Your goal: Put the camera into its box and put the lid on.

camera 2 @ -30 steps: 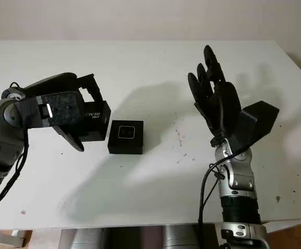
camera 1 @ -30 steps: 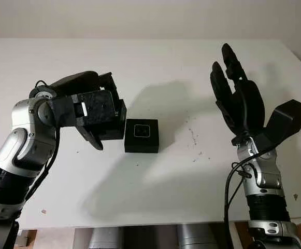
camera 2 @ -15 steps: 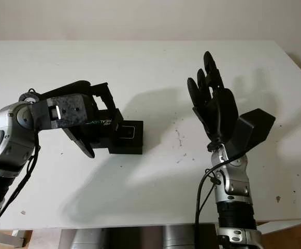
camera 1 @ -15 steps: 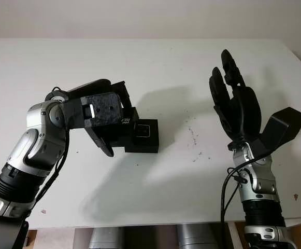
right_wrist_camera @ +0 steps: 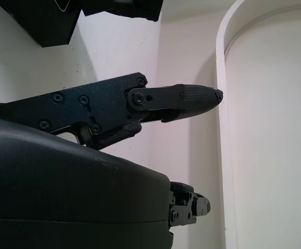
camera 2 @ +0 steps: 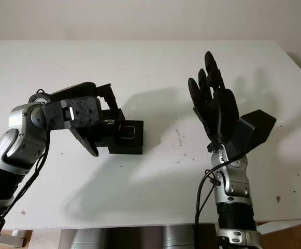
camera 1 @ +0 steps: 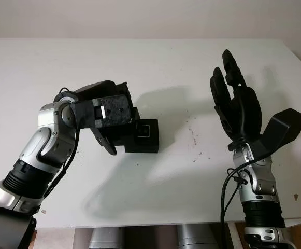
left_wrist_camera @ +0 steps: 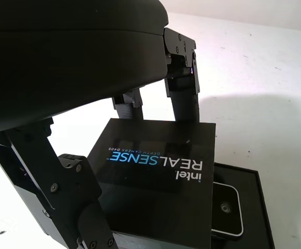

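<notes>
Left hand [camera 1: 106,116] has carried lid [left_wrist_camera: 158,181] over box [camera 1: 149,136]

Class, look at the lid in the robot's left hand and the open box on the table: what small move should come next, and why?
Probably carry the lid a little further toward the robot's right, until it sits square over the box, then lower it. The left hand grips the lid, which overlaps only the box's left part; the camera lies in the box, still partly uncovered. The right hand is raised and open, off to the side.
</notes>
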You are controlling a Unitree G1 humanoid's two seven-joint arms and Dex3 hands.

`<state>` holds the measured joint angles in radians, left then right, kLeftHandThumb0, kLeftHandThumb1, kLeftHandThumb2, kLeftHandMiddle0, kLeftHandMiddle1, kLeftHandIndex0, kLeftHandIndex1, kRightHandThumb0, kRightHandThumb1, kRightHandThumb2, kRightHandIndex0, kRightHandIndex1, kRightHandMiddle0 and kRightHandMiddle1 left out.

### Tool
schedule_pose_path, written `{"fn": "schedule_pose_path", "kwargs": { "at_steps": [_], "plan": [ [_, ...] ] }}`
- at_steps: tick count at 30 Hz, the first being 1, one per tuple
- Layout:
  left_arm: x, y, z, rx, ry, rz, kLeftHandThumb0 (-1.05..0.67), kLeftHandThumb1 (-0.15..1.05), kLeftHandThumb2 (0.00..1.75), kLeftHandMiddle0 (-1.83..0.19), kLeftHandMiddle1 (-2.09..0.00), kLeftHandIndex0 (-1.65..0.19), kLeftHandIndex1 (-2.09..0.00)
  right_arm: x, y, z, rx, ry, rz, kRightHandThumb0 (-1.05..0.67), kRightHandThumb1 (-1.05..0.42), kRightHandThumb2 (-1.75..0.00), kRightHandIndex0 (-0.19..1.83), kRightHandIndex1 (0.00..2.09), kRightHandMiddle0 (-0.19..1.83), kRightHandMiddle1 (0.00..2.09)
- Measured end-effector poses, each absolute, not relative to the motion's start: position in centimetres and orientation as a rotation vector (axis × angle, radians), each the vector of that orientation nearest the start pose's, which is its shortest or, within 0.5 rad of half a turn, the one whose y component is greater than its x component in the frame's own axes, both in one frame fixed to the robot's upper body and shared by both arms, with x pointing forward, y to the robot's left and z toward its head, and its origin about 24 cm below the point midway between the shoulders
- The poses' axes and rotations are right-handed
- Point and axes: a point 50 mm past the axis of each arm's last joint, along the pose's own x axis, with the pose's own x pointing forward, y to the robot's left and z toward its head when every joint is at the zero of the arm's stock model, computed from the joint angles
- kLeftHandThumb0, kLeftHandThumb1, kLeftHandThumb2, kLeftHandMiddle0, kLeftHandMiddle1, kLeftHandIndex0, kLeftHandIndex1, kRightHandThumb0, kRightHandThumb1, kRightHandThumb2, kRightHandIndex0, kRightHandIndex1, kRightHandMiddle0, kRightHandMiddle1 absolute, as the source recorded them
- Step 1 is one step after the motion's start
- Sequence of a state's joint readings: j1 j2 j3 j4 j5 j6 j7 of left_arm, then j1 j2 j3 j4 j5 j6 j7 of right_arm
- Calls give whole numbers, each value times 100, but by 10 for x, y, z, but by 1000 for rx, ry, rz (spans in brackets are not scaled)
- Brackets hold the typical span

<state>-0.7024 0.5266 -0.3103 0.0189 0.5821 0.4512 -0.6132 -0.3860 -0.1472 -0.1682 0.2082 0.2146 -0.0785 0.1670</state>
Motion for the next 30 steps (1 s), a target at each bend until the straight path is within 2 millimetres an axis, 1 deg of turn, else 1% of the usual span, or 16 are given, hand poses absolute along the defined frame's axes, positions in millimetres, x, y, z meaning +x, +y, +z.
{"fn": "schedule_pose_path", "kwargs": {
  "at_steps": [2, 5, 9, 11, 12, 15, 17, 20, 21, 23, 25, 26, 27, 28, 30],
  "plan": [
    [345, 149, 189, 1185, 56, -390, -16, 104, 5, -30, -209, -14, -172, 321, -186, 116, 85, -280, 84, -65, -105, -27, -2, 6, 2, 6],
    [347, 147, 192, 1184, 42, -383, -16, 104, 5, -35, -209, -16, -174, 321, -186, 118, 82, -285, 82, -65, -105, -26, -2, 6, 2, 6],
    [349, 146, 192, 1180, 22, -382, -16, 104, 6, -31, -199, -15, -177, 320, -187, 116, 77, -280, 75, -65, -105, -26, -2, 6, 3, 6],
    [350, 145, 191, 1158, 31, -391, -15, 105, 6, -29, -198, -13, -176, 320, -187, 116, 73, -278, 70, -66, -105, -26, -1, 6, 3, 6],
    [351, 145, 190, 1141, 37, -395, -15, 105, 6, -30, -202, -13, -178, 320, -187, 116, 72, -278, 69, -66, -105, -26, -1, 6, 3, 6],
    [353, 144, 190, 1116, 53, -399, -16, 105, 6, -27, -197, -11, -177, 319, -187, 116, 72, -280, 65, -66, -105, -25, -1, 6, 3, 6],
    [355, 143, 191, 1110, 54, -400, -15, 104, 6, -27, -200, -12, -181, 319, -187, 116, 74, -280, 66, -65, -105, -25, -2, 6, 3, 6],
    [356, 142, 192, 1106, 53, -406, -14, 103, 5, -30, -197, -14, -184, 319, -187, 115, 79, -279, 68, -66, -105, -25, -2, 5, 3, 5],
    [357, 142, 192, 1106, 49, -411, -14, 103, 5, -31, -194, -15, -184, 319, -187, 115, 80, -279, 68, -66, -105, -25, -2, 5, 2, 5],
    [357, 141, 192, 1111, 38, -421, -14, 102, 5, -31, -188, -17, -175, 319, -187, 115, 82, -277, 67, -65, -105, -25, -2, 5, 2, 5],
    [357, 139, 192, 1117, 37, -427, -15, 102, 5, -30, -187, -19, -168, 318, -187, 114, 85, -275, 66, -66, -105, -25, -3, 5, 2, 5],
    [357, 139, 191, 1120, 37, -431, -15, 101, 5, -30, -188, -19, -165, 318, -187, 114, 86, -274, 66, -66, -105, -25, -2, 5, 2, 5],
    [357, 137, 190, 1122, 36, -436, -15, 102, 5, -26, -199, -19, -168, 318, -187, 113, 87, -274, 66, -66, -105, -25, -2, 5, 3, 6],
    [357, 136, 190, 1125, 36, -443, -15, 102, 5, -24, -203, -17, -169, 318, -187, 113, 87, -274, 66, -66, -105, -25, -2, 5, 3, 6],
    [357, 135, 188, 1131, 39, -457, -16, 102, 5, -22, -203, -16, -168, 318, -187, 113, 90, -274, 65, -65, -105, -25, -2, 5, 3, 6]
  ]
}}
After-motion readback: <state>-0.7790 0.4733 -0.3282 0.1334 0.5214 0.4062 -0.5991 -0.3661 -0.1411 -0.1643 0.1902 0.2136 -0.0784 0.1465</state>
